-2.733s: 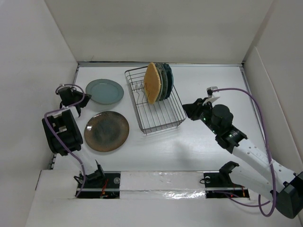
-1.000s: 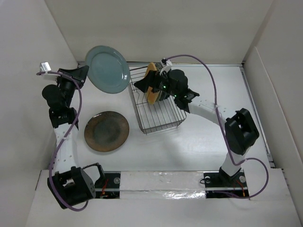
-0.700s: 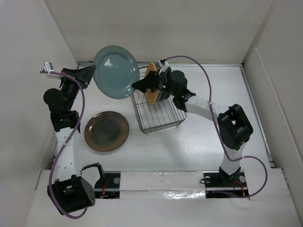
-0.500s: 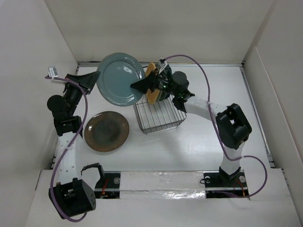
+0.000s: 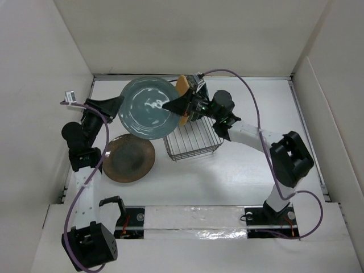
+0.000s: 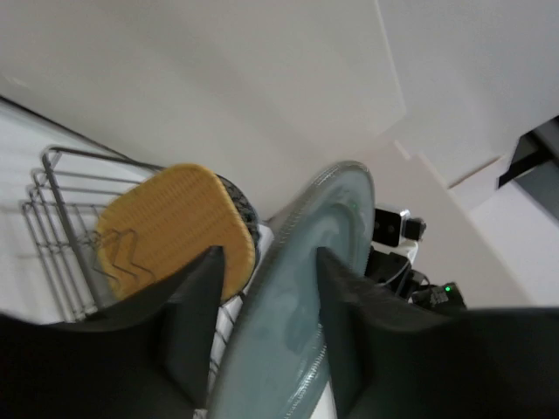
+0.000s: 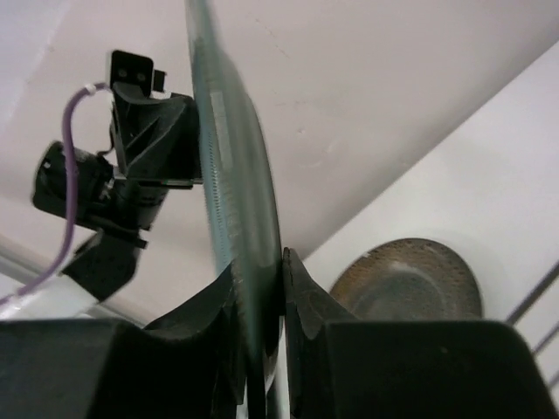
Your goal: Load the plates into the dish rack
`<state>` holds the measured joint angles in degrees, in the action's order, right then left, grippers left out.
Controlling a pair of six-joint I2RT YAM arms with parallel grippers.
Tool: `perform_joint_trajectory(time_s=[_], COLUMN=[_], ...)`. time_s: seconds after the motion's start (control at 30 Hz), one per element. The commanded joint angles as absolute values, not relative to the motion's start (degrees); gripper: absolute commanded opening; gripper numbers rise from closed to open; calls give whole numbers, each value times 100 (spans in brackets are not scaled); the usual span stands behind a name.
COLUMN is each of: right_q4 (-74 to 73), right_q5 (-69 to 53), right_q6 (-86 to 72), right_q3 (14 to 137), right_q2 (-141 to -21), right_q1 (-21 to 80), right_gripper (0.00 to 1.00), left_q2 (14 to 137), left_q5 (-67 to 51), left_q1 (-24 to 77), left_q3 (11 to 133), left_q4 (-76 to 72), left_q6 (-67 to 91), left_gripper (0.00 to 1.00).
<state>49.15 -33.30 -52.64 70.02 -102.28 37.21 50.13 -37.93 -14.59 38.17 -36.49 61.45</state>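
Observation:
A teal plate hangs tilted in the air just left of the dish rack. My right gripper is shut on its right rim. At the plate's left rim, my left gripper stands open with the rim between its spread fingers. In the rack stand a tan rounded-square plate and darker plates, mostly hidden behind my right arm. A large brown plate lies flat on the table.
White walls close in the table at the left, back and right. The back wall is close behind the rack. The left arm's purple cable hangs beside the brown plate, and the right arm's cable arcs over the table's right half.
The teal plate has travelled right, up to the rack. My right gripper has shut on its right rim, and my left gripper has opened around the left rim.

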Motion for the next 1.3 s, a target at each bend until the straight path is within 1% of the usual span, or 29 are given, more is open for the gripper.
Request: perform_joint_trajectory(time_s=[0.0, 0.1, 0.27, 0.37, 0.4, 0.47, 0.5, 0.53, 0.63, 0.67, 0.7, 0.73, 0.8, 0.87, 0.97, 1.07, 1.1, 1.17, 1.2, 1.27], right_q4=[3607, 2560, 1638, 1066, 968, 618, 528, 423, 80, 27, 18, -61, -290, -395, -501, -571, -563, -536, -536, -562], right_q5=[-2114, -1182, -265, 622, 859, 1501, 1747, 2132, 2635, 2732, 2864, 3022, 3146, 3295, 3278, 3322, 3340, 3270, 3243, 3226], right_q6=[-3590, -3061, -2743, -2435, -2261, -2136, -2023, -1978, -1811, -1758, -1653, -1609, -1547, -1459, -1459, -1459, -1459, -1485, -1494, -1529], right_q3=[7206, 7338, 7706, 8023, 8207, 8428, 8533, 8760, 9226, 9324, 9430, 9561, 9922, 10194, 10379, 10529, 10503, 10459, 10442, 10433], right_q2=[-9265, -8835, -8587, -8701, -8736, -8938, -9025, -9122, -9518, -9614, -9815, -9930, -10246, -10449, -10766, -10995, -11030, -11109, -11153, -11284], right_q1=[3814, 3814, 3814, 3920, 3972, 3973, 4034, 4034, 4034, 4095, 4165, 4166, 4227, 4280, 4280, 4341, 4342, 4394, 4455, 4508], right_gripper=[0, 0, 0, 0, 0, 0, 0, 0, 0, 0, 0, 0, 0, 0, 0, 0, 0, 0, 0, 0], left_q2=[4580, 4404, 4535, 4422, 4395, 4421, 4438, 4447, 4491, 4535, 4553, 4561, 4632, 4719, 4842, 4913, 4930, 4983, 4992, 5018], left_q5=[-3709, -3735, -4200, -4071, -3939, -3667, -3595, -3525, -3191, -3025, -2936, -2857, -2777, -2830, -2830, -2769, -2777, -2795, -2795, -2743], left_q1=[-1380, -1327, -1327, -1231, -1135, -836, -774, -773, -528, -449, -318, -247, -159, -62, 123, 255, 255, 255, 255, 255], left_q3=[3937, 3850, 3410, 3436, 3489, 3638, 3656, 3708, 3840, 3884, 3920, 3998, 4025, 4069, 4209, 4342, 4359, 4368, 4377, 4377], left_q4=[-3071, -2743, -3366, -2929, -2466, -2181, -1971, -1890, -1548, -1469, -1337, -1292, -1240, -1213, -1055, -862, -835, -826, -817, -826], left_q6=[5540, 5353, 5932, 5574, 5137, 4774, 4520, 4387, 3896, 3772, 3657, 3508, 3428, 3384, 3314, 3191, 3147, 3129, 3129, 3138], left_gripper=[47, 63, 65, 63, 60, 57, 49, 47, 32, 27, 19, 14, 7, 6, 7, 12, 19, 26, 32, 36])
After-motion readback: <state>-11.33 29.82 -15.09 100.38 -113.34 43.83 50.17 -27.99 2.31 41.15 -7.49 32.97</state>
